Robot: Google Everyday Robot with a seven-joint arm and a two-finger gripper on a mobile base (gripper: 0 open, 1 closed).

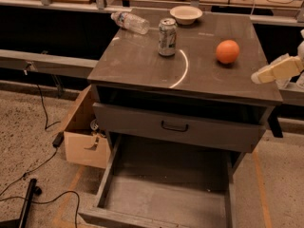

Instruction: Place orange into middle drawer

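Observation:
The orange sits on the right side of the dark cabinet top, resting free. The middle drawer is pulled out wide below, with low side walls and a bare floor. My gripper is a cream-coloured shape coming in from the right edge. It hovers at the cabinet top's right front corner, a little right of and below the orange, not touching it. It holds nothing that I can see.
A soda can stands mid-top; a plastic bottle lies at the back left and a pale bowl at the back. A grey-fronted drawer with a black handle sits above. A cardboard box and cables are on the floor at left.

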